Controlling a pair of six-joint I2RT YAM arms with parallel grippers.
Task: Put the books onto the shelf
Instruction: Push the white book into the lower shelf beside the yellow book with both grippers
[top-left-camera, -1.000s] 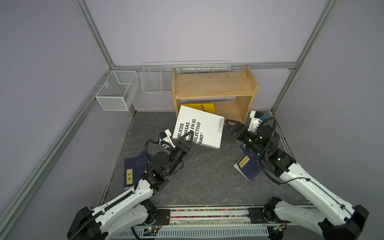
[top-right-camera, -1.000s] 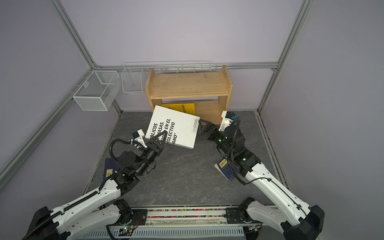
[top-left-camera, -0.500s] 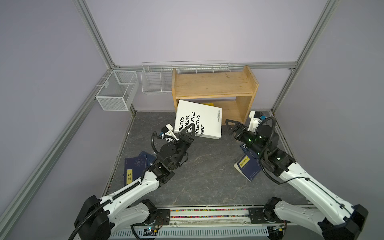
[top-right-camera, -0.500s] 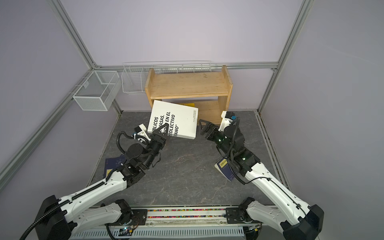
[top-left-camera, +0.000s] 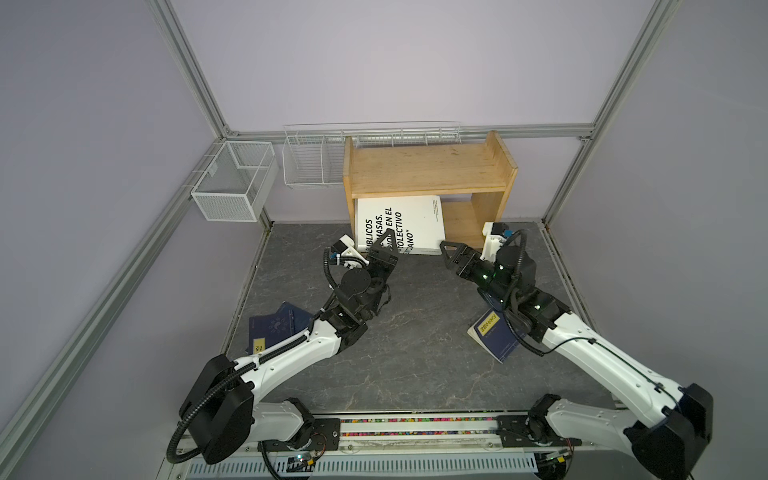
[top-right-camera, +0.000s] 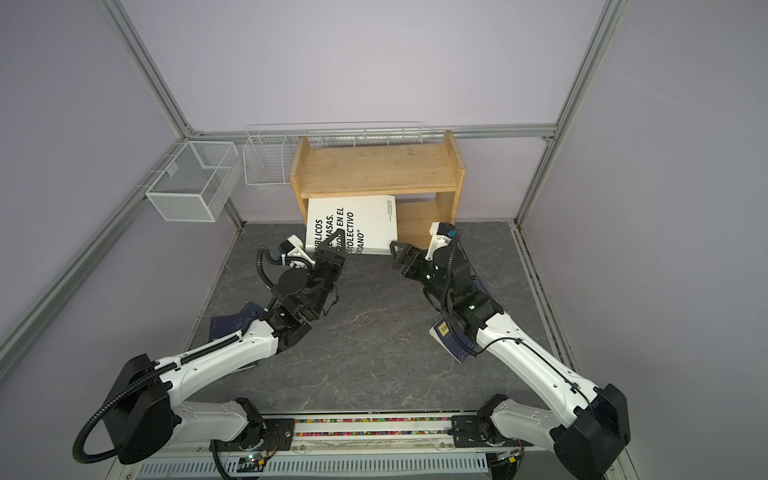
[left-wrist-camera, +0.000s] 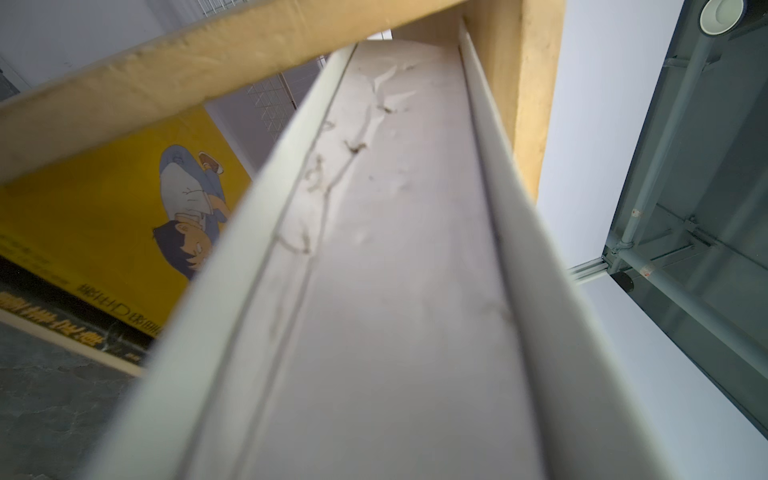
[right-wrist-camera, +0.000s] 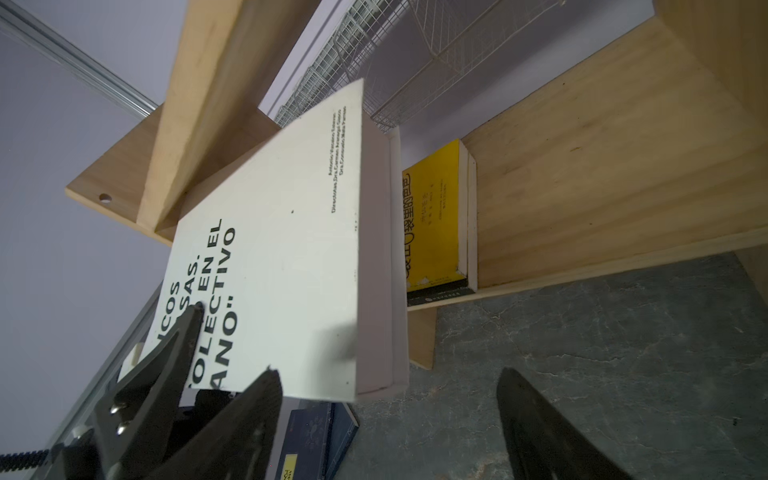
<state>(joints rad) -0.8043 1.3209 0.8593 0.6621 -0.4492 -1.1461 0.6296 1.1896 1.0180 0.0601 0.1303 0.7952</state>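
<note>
Clamping the near edge of the thick white book (top-left-camera: 411, 220) in the left gripper (top-left-camera: 384, 249): matte cover, bold black lettering, tilted, with the far end entering the lower tier of the light pine shelf (top-left-camera: 428, 166) by its left side panel. Holding the right gripper (top-left-camera: 446, 253) spread wide and empty just in front of the shelf, near that book's corner. Lying flat inside the lower tier: one yellow book (right-wrist-camera: 432, 224), one black book (left-wrist-camera: 62, 313) showing beneath its edge. Resting on the grey stone-patterned table (top-left-camera: 415, 332) in front of the shelf: two overlapping thin navy books (top-left-camera: 276, 328) front-left, and two more navy books (top-left-camera: 496, 338) front-right beneath the right arm. Hanging left of the shelf: two white wire baskets (top-left-camera: 230, 187).
</note>
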